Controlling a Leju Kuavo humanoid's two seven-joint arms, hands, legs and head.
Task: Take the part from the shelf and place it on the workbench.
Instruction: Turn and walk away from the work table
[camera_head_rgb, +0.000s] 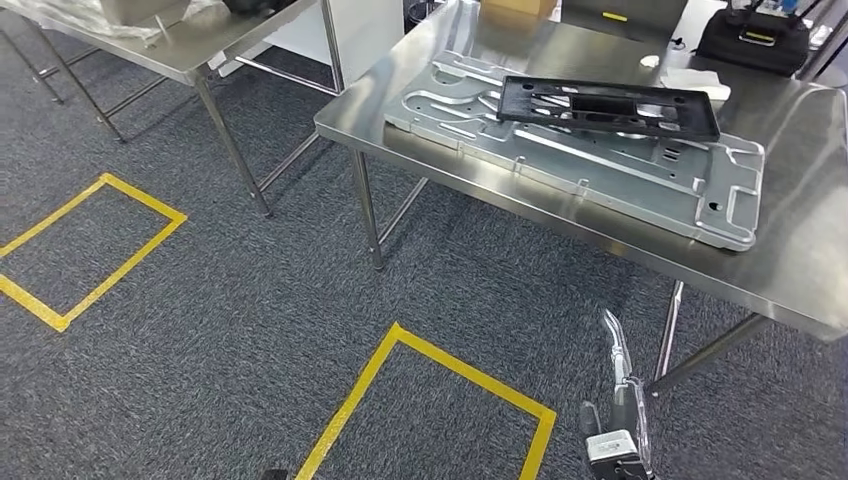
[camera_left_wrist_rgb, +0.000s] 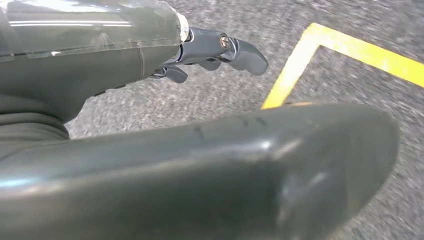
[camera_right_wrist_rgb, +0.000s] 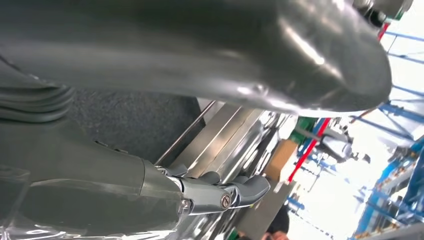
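Fingers, left hand (camera_left_wrist_rgb: 150, 55): dark fingers (camera_left_wrist_rgb: 240, 52) reach out loosely over grey carpet (camera_left_wrist_rgb: 215, 95) beside a yellow tape line (camera_left_wrist_rgb: 360, 52), holding nothing.
Fingers, right hand (camera_right_wrist_rgb: 165, 192): fingers (camera_right_wrist_rgb: 250, 187) extended, slightly apart, empty, near the edge of the steel workbench (camera_head_rgb: 800, 270).
Right hand, head view: low, before the bench's front edge (camera_head_rgb: 620, 420).
Part: a black rectangular frame (camera_head_rgb: 610, 107) lies flat on the workbench, well apart from both hands.
Part's axis: long side runs roughly along the bench's front edge.
Underneath: the frame rests on a larger silver stamped panel (camera_head_rgb: 600, 170).
Far side: a black bag (camera_head_rgb: 755, 40) on the back of the bench.
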